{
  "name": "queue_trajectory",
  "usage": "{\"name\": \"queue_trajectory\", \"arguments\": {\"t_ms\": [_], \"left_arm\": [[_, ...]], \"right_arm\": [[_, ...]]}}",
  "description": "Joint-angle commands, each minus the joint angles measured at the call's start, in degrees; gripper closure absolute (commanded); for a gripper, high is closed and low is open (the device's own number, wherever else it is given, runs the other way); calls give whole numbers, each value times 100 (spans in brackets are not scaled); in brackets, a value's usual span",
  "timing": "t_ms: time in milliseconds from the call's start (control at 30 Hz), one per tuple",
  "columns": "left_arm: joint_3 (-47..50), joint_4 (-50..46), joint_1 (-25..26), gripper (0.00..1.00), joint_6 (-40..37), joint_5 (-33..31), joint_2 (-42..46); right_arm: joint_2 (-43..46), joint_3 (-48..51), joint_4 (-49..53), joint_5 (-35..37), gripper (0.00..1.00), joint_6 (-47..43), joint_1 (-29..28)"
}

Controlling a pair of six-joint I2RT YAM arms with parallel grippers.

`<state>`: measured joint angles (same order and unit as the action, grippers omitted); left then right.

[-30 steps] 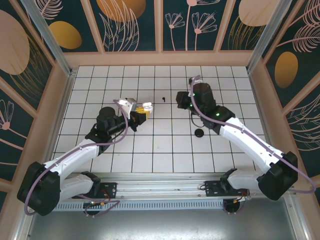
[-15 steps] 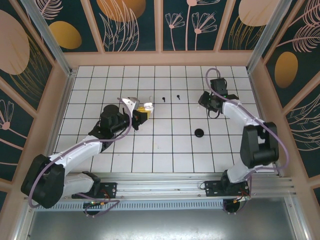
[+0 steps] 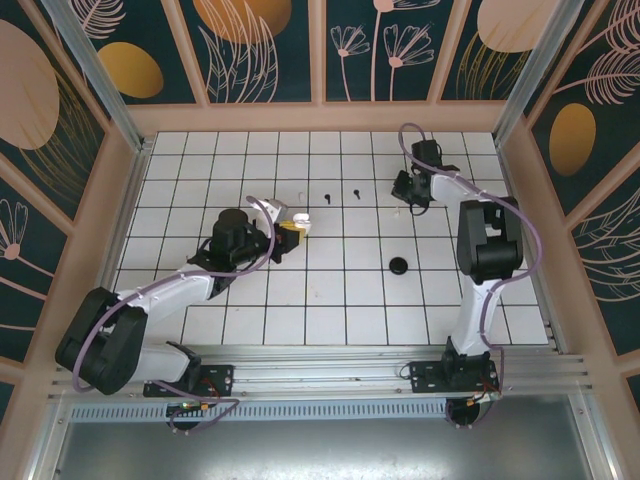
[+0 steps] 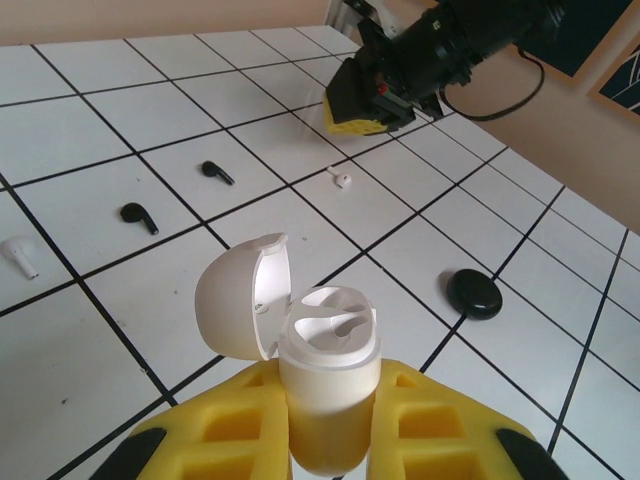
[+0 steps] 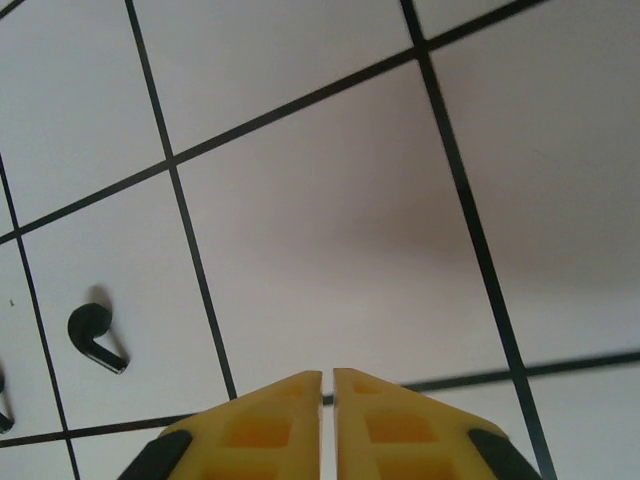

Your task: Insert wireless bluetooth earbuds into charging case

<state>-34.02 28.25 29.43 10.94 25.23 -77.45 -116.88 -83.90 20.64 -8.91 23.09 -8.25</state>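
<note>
My left gripper (image 4: 325, 440) is shut on a white charging case (image 4: 328, 385) and holds it upright above the floor, lid (image 4: 238, 298) swung open, both sockets empty. From above, the case (image 3: 297, 221) sits left of centre. Two black earbuds (image 3: 328, 197) (image 3: 356, 193) lie on the tiles just beyond it; in the left wrist view one earbud (image 4: 140, 215) is nearer and the other (image 4: 217, 172) farther. My right gripper (image 3: 403, 192) is slightly open and empty, low over the tiles at the back right, apart from both. Its wrist view shows a black earbud (image 5: 95, 337) to its left.
A black oval closed case (image 3: 399, 265) (image 4: 475, 293) lies on the tiles right of centre. Two small white earbuds rest on the floor, one (image 4: 20, 255) at the left and one (image 4: 341, 180) just below my right gripper (image 4: 362, 108). Wooden walls ring the tiled floor.
The right arm swung from the centre out to the back right, uncovering the second black earbud, and its jaws closed slightly. The left arm shifted slightly, still gripping the open case.
</note>
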Motion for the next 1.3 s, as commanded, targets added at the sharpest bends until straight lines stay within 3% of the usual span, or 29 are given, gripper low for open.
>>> {"name": "queue_trajectory", "arguments": {"t_ms": [0, 300, 700, 900, 1267], "left_arm": [[-158, 354, 36, 88, 5, 164, -111], [-167, 322, 33, 87, -7, 187, -158], [-122, 326, 36, 88, 38, 170, -77], [-92, 361, 36, 88, 92, 177, -57], [7, 352, 39, 88, 154, 124, 109]], "right_arm": [[-402, -377, 312, -363, 91, -417, 56], [-951, -640, 587, -405, 92, -740, 212], [-287, 388, 791, -245, 93, -925, 225], [224, 1251, 612, -410, 93, -503, 136], [772, 1924, 348, -927, 93, 808, -620]]}}
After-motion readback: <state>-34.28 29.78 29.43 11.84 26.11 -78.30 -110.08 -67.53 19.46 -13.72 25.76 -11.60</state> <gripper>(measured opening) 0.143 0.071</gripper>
